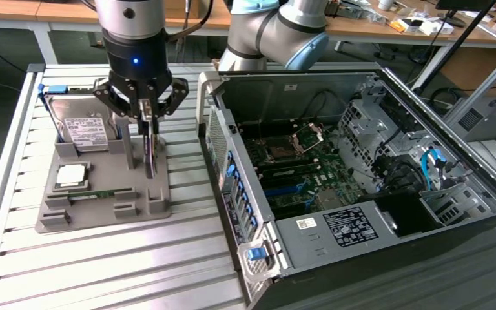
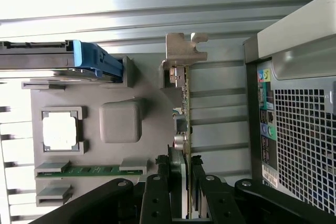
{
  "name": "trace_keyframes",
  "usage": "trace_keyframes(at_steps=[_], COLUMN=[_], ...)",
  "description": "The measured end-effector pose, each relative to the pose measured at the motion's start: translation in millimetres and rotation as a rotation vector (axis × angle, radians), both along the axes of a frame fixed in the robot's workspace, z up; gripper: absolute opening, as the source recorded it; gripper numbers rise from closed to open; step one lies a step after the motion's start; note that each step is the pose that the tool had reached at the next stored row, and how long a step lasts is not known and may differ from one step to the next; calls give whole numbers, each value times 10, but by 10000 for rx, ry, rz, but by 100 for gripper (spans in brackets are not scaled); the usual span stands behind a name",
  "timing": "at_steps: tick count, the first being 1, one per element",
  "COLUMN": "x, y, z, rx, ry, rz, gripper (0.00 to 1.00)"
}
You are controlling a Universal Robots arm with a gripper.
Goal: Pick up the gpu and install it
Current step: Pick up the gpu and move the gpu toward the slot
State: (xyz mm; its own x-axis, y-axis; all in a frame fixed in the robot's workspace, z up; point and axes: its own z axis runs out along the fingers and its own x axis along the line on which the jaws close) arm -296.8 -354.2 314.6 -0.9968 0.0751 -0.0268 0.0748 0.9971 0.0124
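The gripper (image 2: 184, 167) is pinched almost closed on the upper edge of the gpu (image 2: 183, 109), which stands on edge in the grey holder (image 2: 118, 85), on the holder's side facing the computer case (image 2: 299, 129). In my judgement, a straight vertical lift, with the card untwisted, avoids binding in the holder.
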Motion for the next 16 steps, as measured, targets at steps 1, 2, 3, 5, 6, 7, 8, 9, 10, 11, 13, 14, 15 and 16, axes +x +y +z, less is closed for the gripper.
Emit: trace_keyframes(at_steps=[1,2,3,5,6,7,8,9,10,11,13,14,15,16], x=[0,0,0,0,0,0,0,0,0,0,0,0,0,0], y=[0,0,0,0,0,0,0,0,0,0,0,0,0,0], z=[3,6,10,19,23,29,34,39,51,57,77,83,91,99], rx=[1,0,1,0,0,0,0,1,0,1,1,1,1,1], ry=[0,0,-1,0,1,1,-1,-1,-1,-1,-1,0,-1,-1], rz=[0,0,0,0,0,0,0,0,0,0,1,0,0,0], gripper=[27,27,27,27,27,27,27,27,27,27,27,27,27,27])
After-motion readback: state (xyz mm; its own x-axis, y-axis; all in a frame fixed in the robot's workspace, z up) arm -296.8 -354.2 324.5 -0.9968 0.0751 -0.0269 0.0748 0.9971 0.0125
